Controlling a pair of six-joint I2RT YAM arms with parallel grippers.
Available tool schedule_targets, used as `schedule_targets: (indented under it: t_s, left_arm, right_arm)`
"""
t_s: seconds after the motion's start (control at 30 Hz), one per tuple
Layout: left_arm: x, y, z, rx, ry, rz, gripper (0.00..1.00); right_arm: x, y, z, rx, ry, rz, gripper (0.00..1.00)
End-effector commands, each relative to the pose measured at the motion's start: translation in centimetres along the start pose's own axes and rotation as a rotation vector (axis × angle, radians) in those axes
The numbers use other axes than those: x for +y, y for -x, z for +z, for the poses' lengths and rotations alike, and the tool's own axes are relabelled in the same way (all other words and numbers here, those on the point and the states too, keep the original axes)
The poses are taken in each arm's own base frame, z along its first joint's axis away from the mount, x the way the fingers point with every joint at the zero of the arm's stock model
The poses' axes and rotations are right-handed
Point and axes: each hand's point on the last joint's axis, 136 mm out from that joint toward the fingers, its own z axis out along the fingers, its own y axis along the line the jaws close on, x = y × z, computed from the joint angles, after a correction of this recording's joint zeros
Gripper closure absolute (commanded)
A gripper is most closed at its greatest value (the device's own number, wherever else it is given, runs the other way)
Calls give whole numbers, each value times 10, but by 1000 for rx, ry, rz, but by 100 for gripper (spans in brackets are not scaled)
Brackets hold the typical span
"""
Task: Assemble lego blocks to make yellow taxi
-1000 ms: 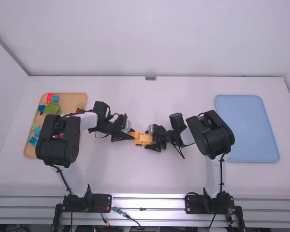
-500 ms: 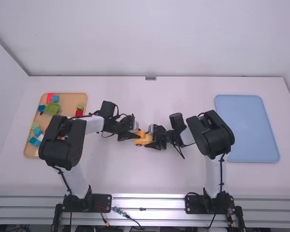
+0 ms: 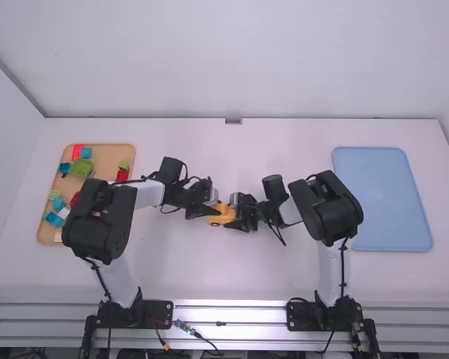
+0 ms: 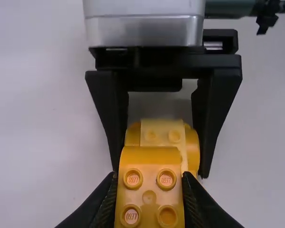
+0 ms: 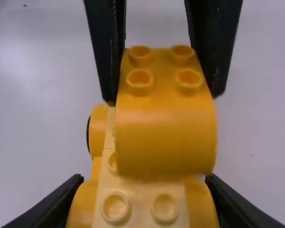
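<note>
Near the table's middle the left gripper (image 3: 208,212) and the right gripper (image 3: 239,213) face each other across the yellow taxi base (image 3: 228,217). In the left wrist view my left gripper (image 4: 149,185) is shut on a studded yellow block (image 4: 149,194) with a rounded end. My right gripper (image 5: 145,204) is shut on the wheeled base (image 5: 140,202) in the right wrist view. There the rounded block (image 5: 165,114) overlaps the base from above, slightly off its centre line. Whether the two touch, I cannot tell.
A wooden tray (image 3: 108,155) with several coloured blocks stands at the left, partly behind the left arm. On the right lies a blue tray (image 3: 385,198), beyond the right arm's elbow.
My left gripper has moved right with its yellow block, which now overlaps the base more. The right arm has kept still with the base in its gripper.
</note>
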Motion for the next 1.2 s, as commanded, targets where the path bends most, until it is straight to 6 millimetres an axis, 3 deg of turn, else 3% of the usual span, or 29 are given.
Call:
schedule_targets:
  t_s: [0.0,0.23,0.57,1.0,1.17]
  left_arm:
    - [-6,7,4,12,-6,-12,98]
    - [-9,7,9,27,-9,-12,98]
    - [-15,-18,12,58,82,-49,98]
    - [-15,-25,11,127,70,-95,98]
    - [-20,-18,12,102,27,-67,98]
  right_arm:
    - [4,-6,2,6,13,18,46]
    - [4,-6,2,6,14,18,46]
    - [3,-6,2,6,12,20,46]
    - [0,-7,-1,7,0,30,46]
    - [1,-7,-1,5,3,29,46]
